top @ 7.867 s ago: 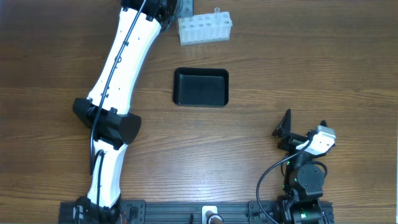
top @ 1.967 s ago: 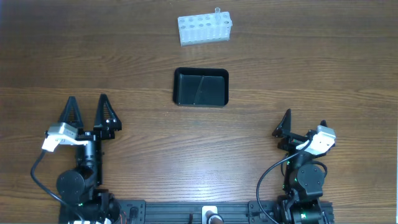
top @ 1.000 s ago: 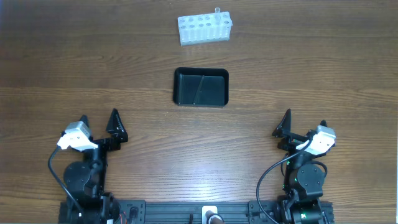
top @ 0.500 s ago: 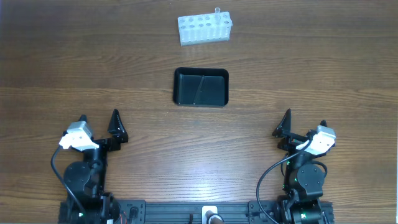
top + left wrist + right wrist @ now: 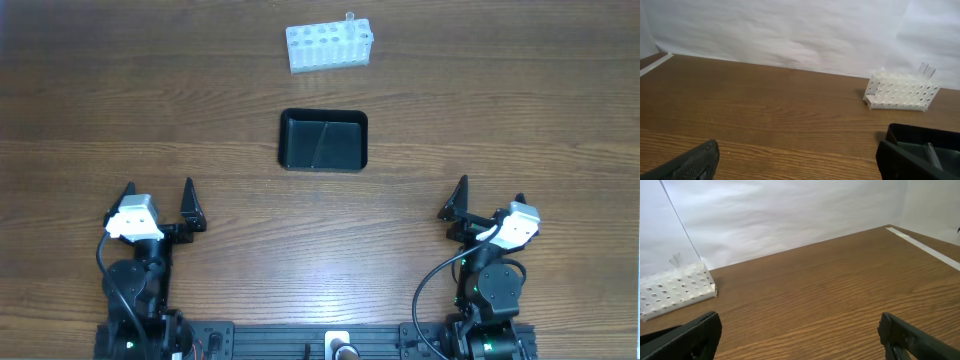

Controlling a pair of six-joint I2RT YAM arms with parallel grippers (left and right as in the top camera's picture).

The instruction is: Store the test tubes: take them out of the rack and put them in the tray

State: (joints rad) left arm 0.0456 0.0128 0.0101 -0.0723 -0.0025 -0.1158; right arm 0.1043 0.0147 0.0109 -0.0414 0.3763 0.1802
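Rack (image 5: 329, 47) far from both jaws

The black tray (image 5: 930, 132) is being cropped by the left wrist view's edge; the test tube rack (image 5: 672, 292), at its 12 o'clock, is being cropped in the right wrist view.

Robotics lab test bench, not a home or shop. Wood-grain table (image 5: 520, 110); plain white backdrop sheet (image 5: 790, 30) behind table's far edge; black mounting rail (image 5: 260, 340) along table's near edge. On table: white test-tube rack (image 5: 329, 47), black tray (image 5: 323, 114).
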